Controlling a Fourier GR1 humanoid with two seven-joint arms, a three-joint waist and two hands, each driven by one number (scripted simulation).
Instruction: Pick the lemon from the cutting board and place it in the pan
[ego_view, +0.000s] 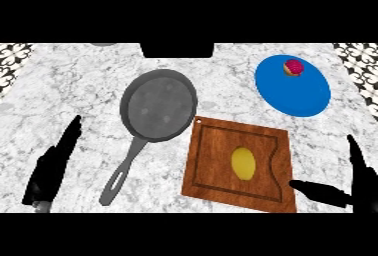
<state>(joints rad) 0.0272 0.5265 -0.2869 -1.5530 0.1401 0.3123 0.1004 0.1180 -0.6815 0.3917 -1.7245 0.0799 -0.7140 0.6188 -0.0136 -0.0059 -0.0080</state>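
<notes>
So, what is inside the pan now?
Nothing: the pan shows only its bare grey bottom, fully uncovered. The lemon lies on the board.

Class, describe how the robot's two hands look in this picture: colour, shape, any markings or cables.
Both hands are plain black. The left hand shows as a long, narrow shape. The right hand shows slim tapering fingers and a rounded thumb. No markings or cables are visible, and the forearms hardly show.
</notes>
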